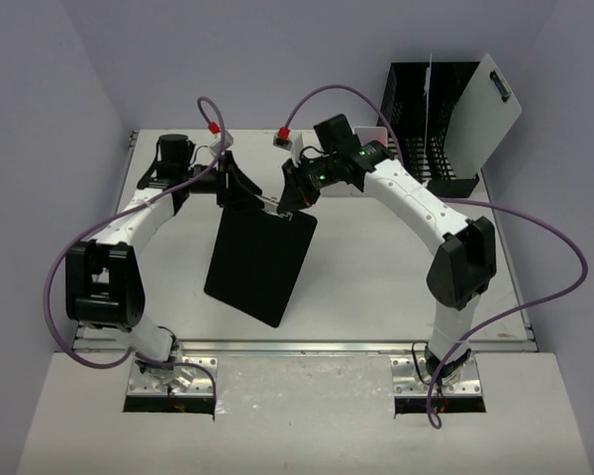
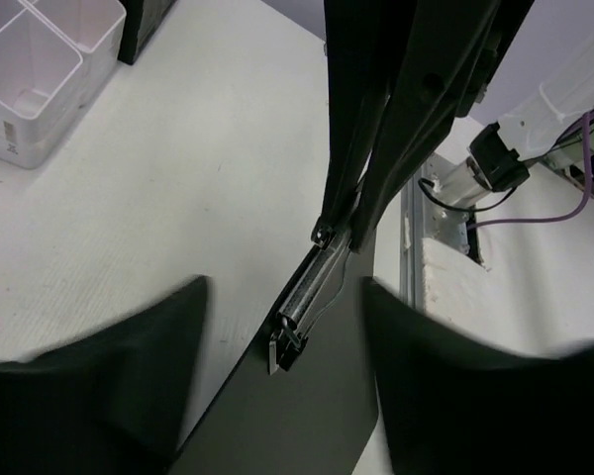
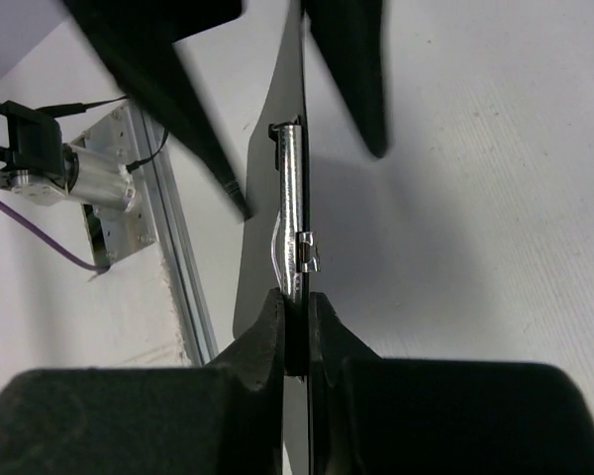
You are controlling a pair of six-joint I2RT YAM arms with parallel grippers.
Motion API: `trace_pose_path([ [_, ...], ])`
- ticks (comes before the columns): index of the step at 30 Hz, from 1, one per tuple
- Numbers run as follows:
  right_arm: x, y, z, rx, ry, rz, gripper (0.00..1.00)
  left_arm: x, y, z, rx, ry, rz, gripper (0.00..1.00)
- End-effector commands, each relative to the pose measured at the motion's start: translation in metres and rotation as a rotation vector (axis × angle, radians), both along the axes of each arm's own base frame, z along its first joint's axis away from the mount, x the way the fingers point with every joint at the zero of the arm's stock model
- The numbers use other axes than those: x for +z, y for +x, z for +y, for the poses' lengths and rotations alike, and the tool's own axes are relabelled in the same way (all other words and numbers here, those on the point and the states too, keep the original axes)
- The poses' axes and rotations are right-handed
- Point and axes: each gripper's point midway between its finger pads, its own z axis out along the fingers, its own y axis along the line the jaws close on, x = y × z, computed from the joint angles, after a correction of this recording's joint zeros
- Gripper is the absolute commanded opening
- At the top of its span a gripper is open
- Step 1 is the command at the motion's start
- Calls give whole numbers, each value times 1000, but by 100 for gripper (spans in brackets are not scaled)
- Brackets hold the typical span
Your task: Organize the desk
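Note:
A black clipboard (image 1: 260, 262) hangs tilted above the off-white desk (image 1: 396, 287), its metal clip (image 3: 292, 218) along the top edge. My right gripper (image 1: 289, 203) is shut on that top edge at the clip; in the right wrist view its gripper (image 3: 295, 302) pinches board and clip. My left gripper (image 1: 230, 183) is open at the clip's other end. In the left wrist view my left gripper (image 2: 285, 297) has its fingers wide apart on either side of the clipboard (image 2: 297, 426), not touching it. The left fingers (image 3: 168, 89) show spread in the right wrist view.
A black mesh file rack (image 1: 431, 119) stands at the back right with a white clipboard (image 1: 485, 109) leaning on it. White compartment bins (image 2: 40, 69) sit at the back. A metal rail (image 1: 307, 346) runs along the desk's near edge.

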Motion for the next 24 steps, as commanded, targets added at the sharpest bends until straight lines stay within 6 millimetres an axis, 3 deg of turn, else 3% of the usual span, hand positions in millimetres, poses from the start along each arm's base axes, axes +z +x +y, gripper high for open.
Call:
trace_pose_path([
  [1,27,4,-2,-13,32,-84,1,40,-5,-3,-4,-7,-155,75],
  [2,37,1,-4,-14,41,-100,1,41,-3,-2,18,0,-161,94],
  [3,40,-1,-7,1,35,-129,1,45,5,0,64,11,-194,100],
  [5,50,-3,-12,-10,28,-156,1,54,14,8,155,14,-205,100],
  [7,66,-9,-21,-24,21,-194,1,72,35,24,319,6,-184,100],
  [8,72,-8,-26,-44,0,-214,1,77,56,38,467,26,-171,100],
  [9,82,-10,-32,-58,-2,-237,1,76,64,48,549,42,-117,100],
  [10,88,-9,-37,-73,-8,-251,1,100,73,56,617,27,-126,100],
  [11,96,-9,-43,-95,-18,-265,1,108,87,80,747,36,-115,100],
  [12,108,-10,-51,-117,-11,-288,1,128,89,96,831,3,-98,100],
  [13,118,-10,-56,-136,-8,-312,1,136,93,111,918,-2,-105,100],
  [15,141,-5,-73,-202,-2,-369,1,158,84,127,997,-37,-148,100],
  [19,200,4,-105,-341,27,-525,1,170,62,134,1031,-29,-249,100],
  [24,255,22,-157,-624,6,-773,1,151,48,133,1022,16,-227,100],
])
